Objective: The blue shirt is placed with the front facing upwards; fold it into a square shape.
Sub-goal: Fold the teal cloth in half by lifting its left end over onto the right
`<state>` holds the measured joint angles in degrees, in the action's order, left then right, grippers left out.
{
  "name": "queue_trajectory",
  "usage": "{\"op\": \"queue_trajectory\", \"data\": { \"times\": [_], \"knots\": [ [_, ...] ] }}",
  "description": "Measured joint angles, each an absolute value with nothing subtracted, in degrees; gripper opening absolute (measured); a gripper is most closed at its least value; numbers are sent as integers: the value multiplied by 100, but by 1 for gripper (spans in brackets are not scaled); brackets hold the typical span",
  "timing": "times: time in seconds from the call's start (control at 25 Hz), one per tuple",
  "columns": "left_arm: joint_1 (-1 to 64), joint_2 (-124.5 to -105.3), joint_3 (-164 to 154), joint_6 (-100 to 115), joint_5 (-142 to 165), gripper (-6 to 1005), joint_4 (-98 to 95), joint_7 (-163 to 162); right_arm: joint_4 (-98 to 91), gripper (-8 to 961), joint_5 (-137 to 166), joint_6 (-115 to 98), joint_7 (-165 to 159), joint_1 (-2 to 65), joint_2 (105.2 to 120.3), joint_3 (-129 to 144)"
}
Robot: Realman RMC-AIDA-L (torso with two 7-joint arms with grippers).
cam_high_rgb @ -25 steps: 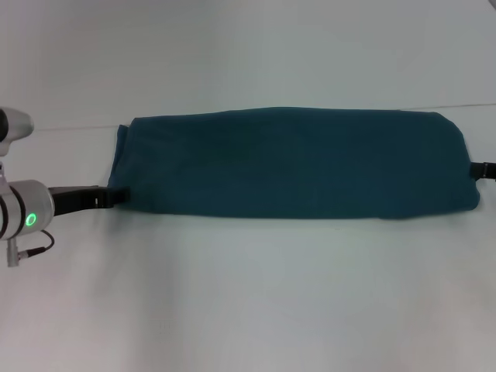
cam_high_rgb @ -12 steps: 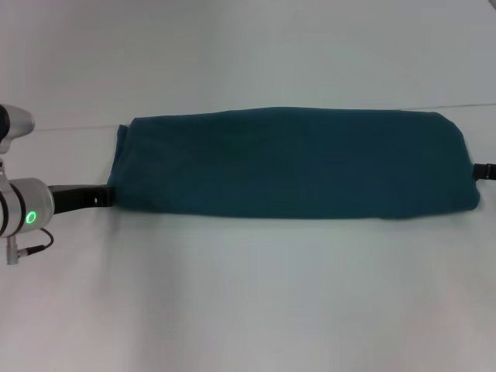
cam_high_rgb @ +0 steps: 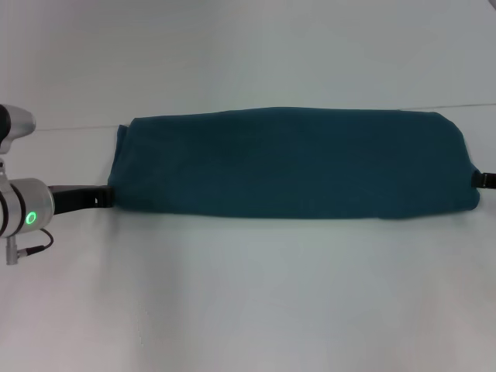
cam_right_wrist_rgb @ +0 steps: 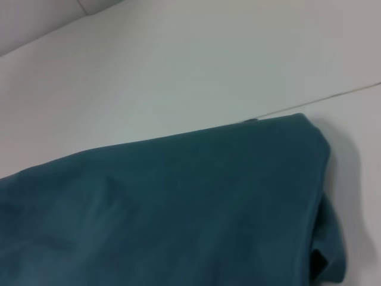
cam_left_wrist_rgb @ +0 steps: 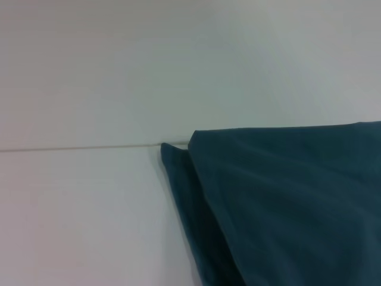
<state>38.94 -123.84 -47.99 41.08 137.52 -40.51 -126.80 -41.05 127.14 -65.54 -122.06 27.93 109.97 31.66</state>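
Blue shirt (cam_high_rgb: 293,163), long folded band

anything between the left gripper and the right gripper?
Head view: only the blue shirt, folded into a long band, spans from the left gripper at one end to the right gripper at the other.

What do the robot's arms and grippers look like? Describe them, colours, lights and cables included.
The left arm is a silver-grey cylinder with black bands, a glowing green ring light and a thin black cable looping beneath it. It ends in a black left gripper. Of the right gripper only a small black tip shows at the head view's right edge; nothing more of that arm is visible.
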Motion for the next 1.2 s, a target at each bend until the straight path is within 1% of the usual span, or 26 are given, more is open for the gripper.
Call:
{"op": "queue_trajectory", "data": {
  "times": [0.12,0.24,0.4,0.52,0.72,0.96,1.2],
  "knots": [
    [3894,-12384,-4799,4110,13755,26,-4082,-12675,-4084,686,12725,-6376,-12203,2801,11043,3180],
    [3893,-12384,-4806,4124,13755,27,-4119,-12674,-4069,686,12824,-6164,-12183,2859,11153,3191],
    [3894,-12384,-4808,4177,13755,27,-4132,-12673,-3978,687,13095,-5912,-12186,3013,11254,3191],
    [3901,-12384,-4832,4183,13755,27,-4133,-12677,-3877,687,13225,-5748,-12177,3120,11289,3191],
    [3906,-12377,-4871,4184,13755,26,-4133,-12701,-3861,687,13276,-5636,-12168,3170,11310,3190],
    [3910,-12375,-4871,4173,13754,26,-4131,-12706,-3842,687,13281,-5585,-12190,3153,11274,3190],
    [3912,-12375,-4869,4162,13754,27,-4130,-12711,-3673,683,13309,-5421,-12132,3216,11302,3196]
  ]
}}
